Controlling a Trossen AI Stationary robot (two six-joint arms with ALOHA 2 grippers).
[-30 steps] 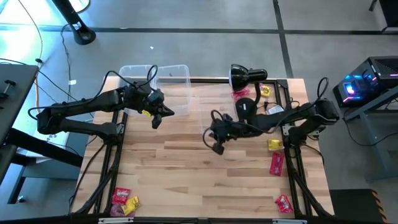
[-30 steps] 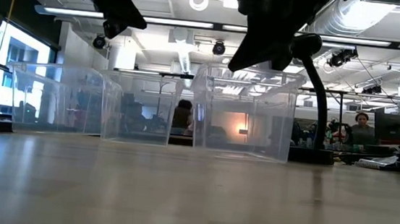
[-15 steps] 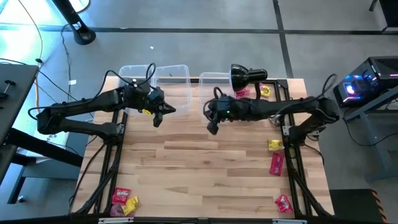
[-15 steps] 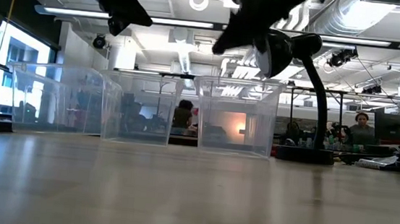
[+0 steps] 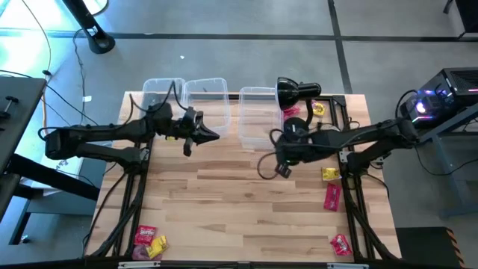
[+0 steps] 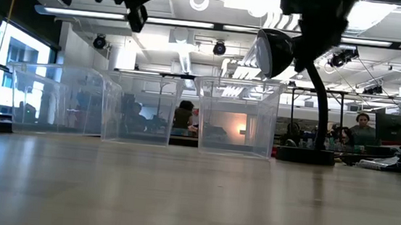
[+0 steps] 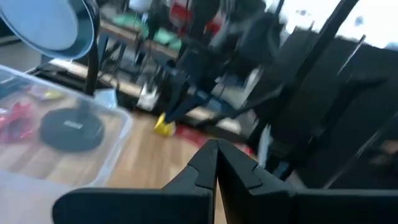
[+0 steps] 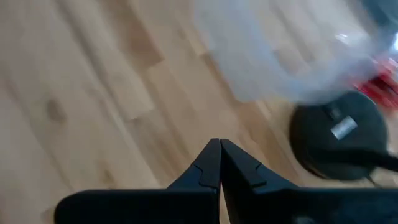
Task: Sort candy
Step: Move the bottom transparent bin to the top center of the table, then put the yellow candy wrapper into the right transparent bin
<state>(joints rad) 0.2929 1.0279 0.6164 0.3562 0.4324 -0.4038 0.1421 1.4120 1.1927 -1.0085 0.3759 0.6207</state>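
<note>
Step judged: between picks, nothing carried. Left hand [image 5: 203, 136] and right hand [image 5: 275, 166] are both closed, empty, above the tabletop [image 5: 224, 202]. Candy [image 5: 328, 173] is scattered at 3 and 7 o'clock. Next: opening over a packet.

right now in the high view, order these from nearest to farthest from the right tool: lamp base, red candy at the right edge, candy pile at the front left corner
Measured from the right tool:
1. Lamp base, just behind it toward the back of the table.
2. Red candy, toward the right edge, a little nearer the front.
3. Candy pile, far across at the front left corner.
</note>
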